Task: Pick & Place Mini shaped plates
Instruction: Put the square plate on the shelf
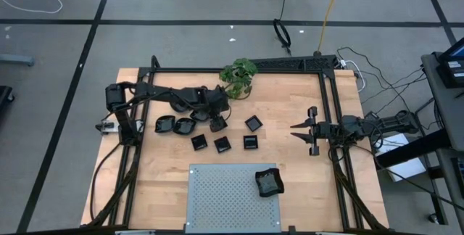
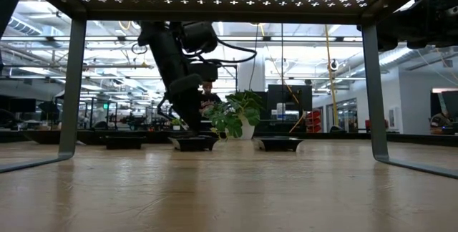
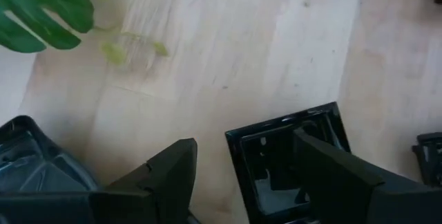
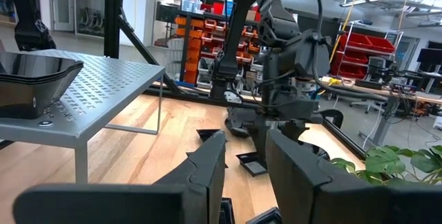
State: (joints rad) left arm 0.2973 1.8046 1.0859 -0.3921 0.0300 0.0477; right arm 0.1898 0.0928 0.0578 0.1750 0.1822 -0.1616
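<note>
Several small glossy black plates lie on the wooden table, among them a square one [image 1: 253, 123], a rounded one [image 1: 165, 124] and one on the grey perforated panel [image 1: 268, 182]. My left gripper [image 3: 245, 144] points steeply down at a square plate [image 3: 269, 156], seen also in the high view [image 1: 217, 124], which rests on the table. It is open: one finger [image 3: 324, 169] stands over the plate's hollow, the other [image 3: 173, 172] outside its rim with a gap. My right gripper [image 1: 296, 129] waits open at the right frame with nothing between its fingers.
A green potted plant [image 1: 239, 77] stands just beyond the left gripper, near the far edge. The grey panel [image 1: 217, 199] is a raised shelf on legs at the near edge. A black frame [image 1: 330, 104] runs around the table. Bare wood lies right of the plates.
</note>
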